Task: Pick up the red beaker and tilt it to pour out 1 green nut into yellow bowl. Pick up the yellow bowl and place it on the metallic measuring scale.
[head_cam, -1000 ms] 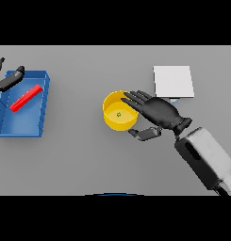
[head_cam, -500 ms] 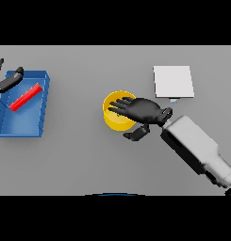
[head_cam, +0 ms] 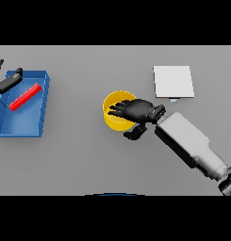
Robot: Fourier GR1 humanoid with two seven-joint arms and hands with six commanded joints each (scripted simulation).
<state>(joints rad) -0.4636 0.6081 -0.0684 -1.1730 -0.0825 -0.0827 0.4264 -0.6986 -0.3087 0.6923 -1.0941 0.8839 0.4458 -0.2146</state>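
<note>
The right hand [head_cam: 136, 110], fingers spread and not yet curled, is seen over the yellow bowl [head_cam: 112, 120]; the measuring scale [head_cam: 173, 81] lies at two o'clock.

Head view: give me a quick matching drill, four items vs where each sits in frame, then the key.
Column 1:
1. yellow bowl
2. red beaker
3. measuring scale
4. left hand

Column 2:
A. lying inside the blue tray
B. white square pad at upper right, nothing on it
C. at the far left edge, at the tray's upper left corner
D. mid-table, under the right hand

Pairs: 1-D, 2-A, 3-B, 4-C
</note>
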